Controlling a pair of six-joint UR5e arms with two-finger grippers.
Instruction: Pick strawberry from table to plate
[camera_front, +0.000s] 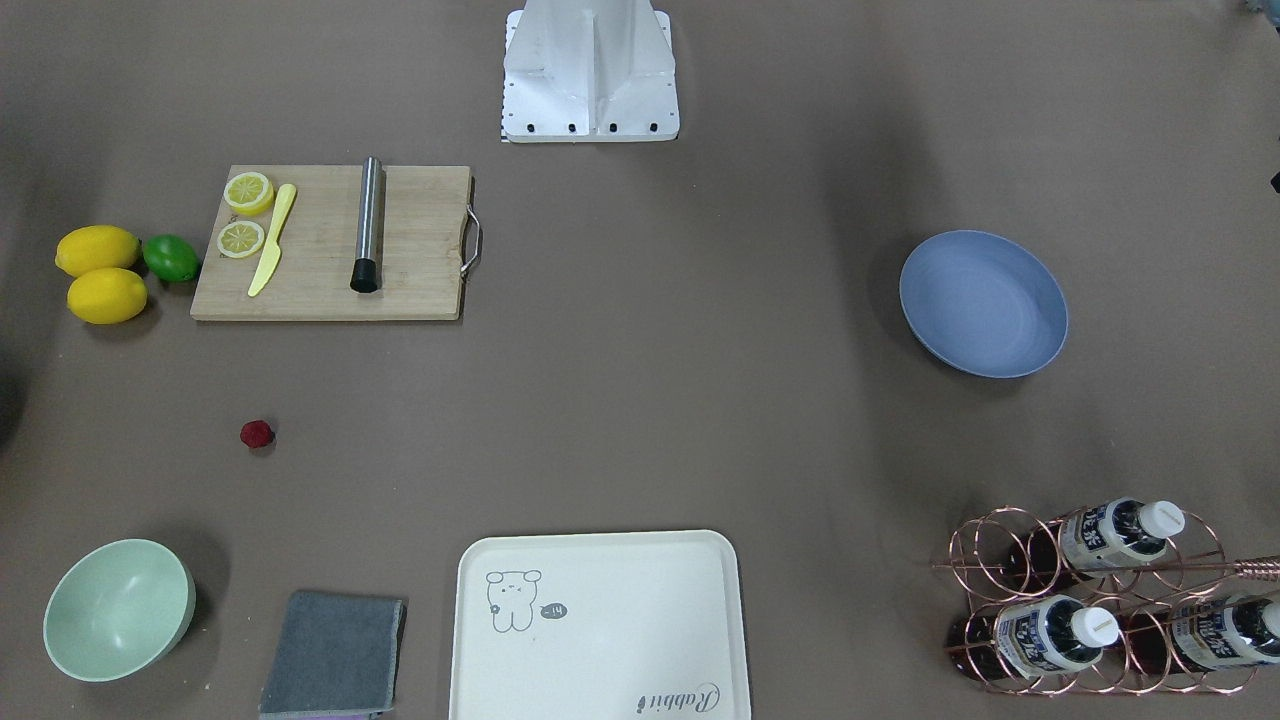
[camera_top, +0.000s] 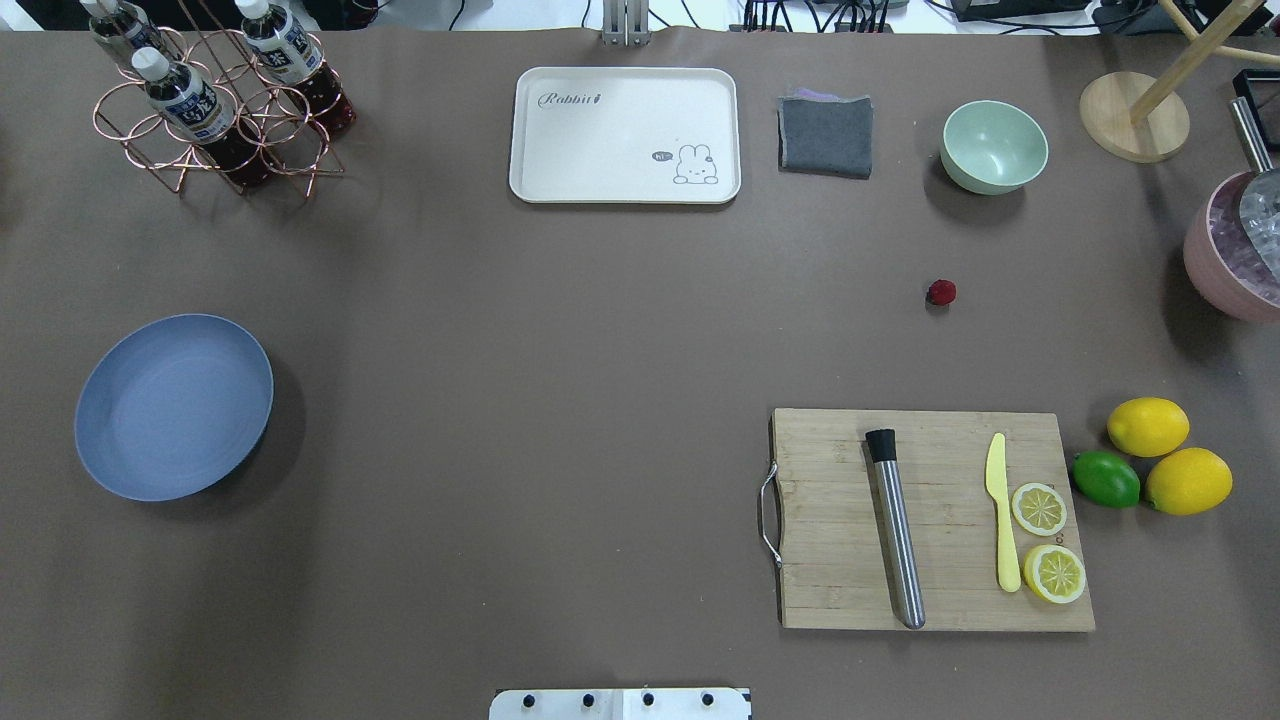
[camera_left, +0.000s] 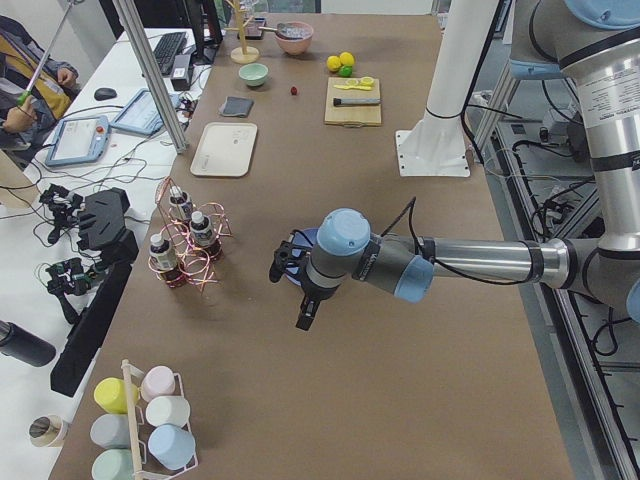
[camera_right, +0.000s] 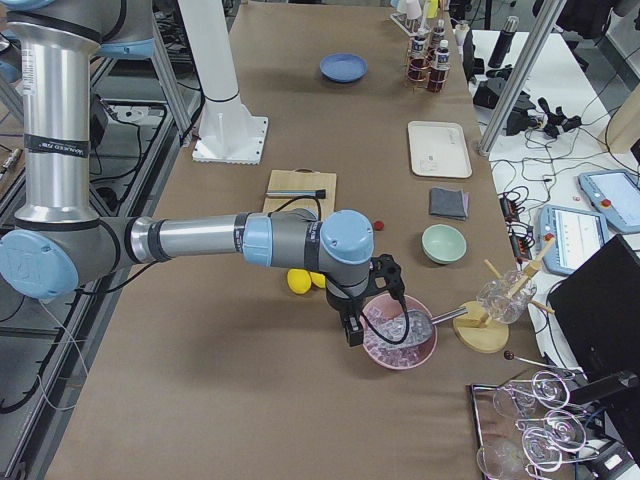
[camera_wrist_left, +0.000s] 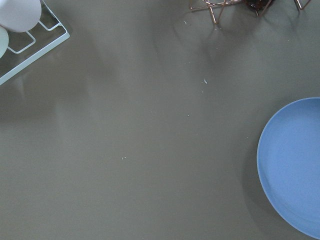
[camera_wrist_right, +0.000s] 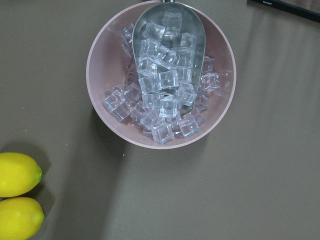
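Nearest the robot, the left gripper (camera_left: 302, 305) hangs over the table (camera_top: 560, 350) just beside the plate (camera_top: 173, 405) on the left, the right gripper (camera_right: 353, 325) hangs over a pink ice bowl (camera_wrist_right: 102, 70) at the right end, and both have their fingers spread wide open, while farther out the strawberry (camera_top: 940, 292) lies on the table between the cutting board (camera_top: 830, 520) and the mint-green bowl (camera_top: 993, 145).

One legible marking. The tray (camera_top: 620, 135), top centre of the overhead view, carries the script word "Rabbit" in its upper left corner. At its lower right, a speech bubble (camera_top: 662, 156) sits beside a rabbit drawing (camera_top: 695, 165), its text too small to read. Upper left, the bottle labels (camera_top: 190, 103) show print that is illegible.
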